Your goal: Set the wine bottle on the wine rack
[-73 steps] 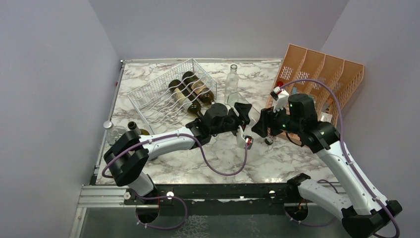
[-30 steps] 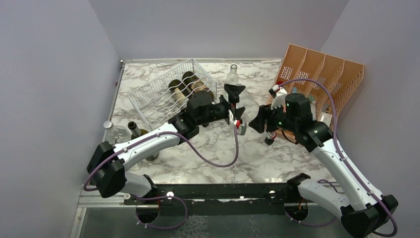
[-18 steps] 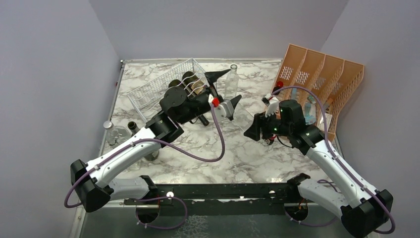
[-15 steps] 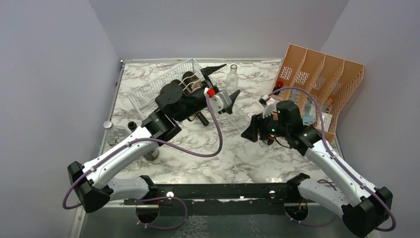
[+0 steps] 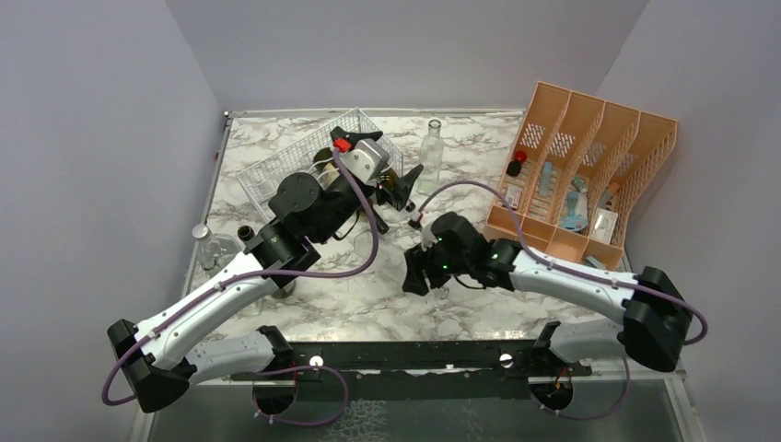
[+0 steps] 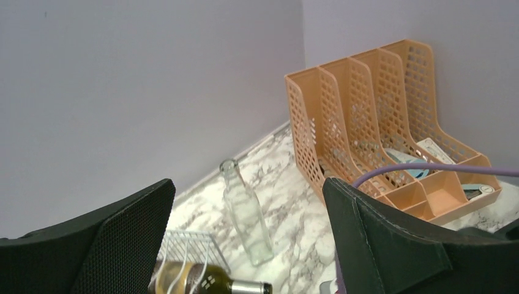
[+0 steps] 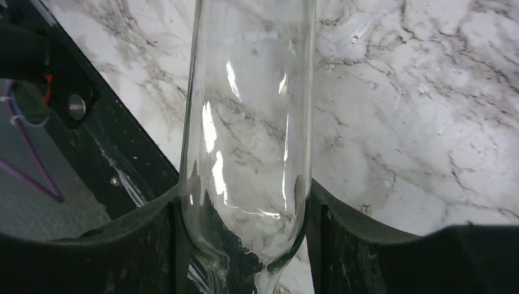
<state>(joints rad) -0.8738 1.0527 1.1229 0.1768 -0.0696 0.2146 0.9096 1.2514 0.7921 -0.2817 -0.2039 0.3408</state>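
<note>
Wine rack: far left of worktop, dark bottle lying in it.
Left end effector: fingers wide apart, empty, above the rack's right end.
Clear bottle: upright, between rack and organizer.
Right end effector: clamped on clear wine bottle, near-centre worktop, apart from rack.
Orange organizer: far right.

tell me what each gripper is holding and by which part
The right gripper grips the clear glass bottle across its body, just where it narrows at the shoulder. The left gripper is open, holding nothing.
</note>
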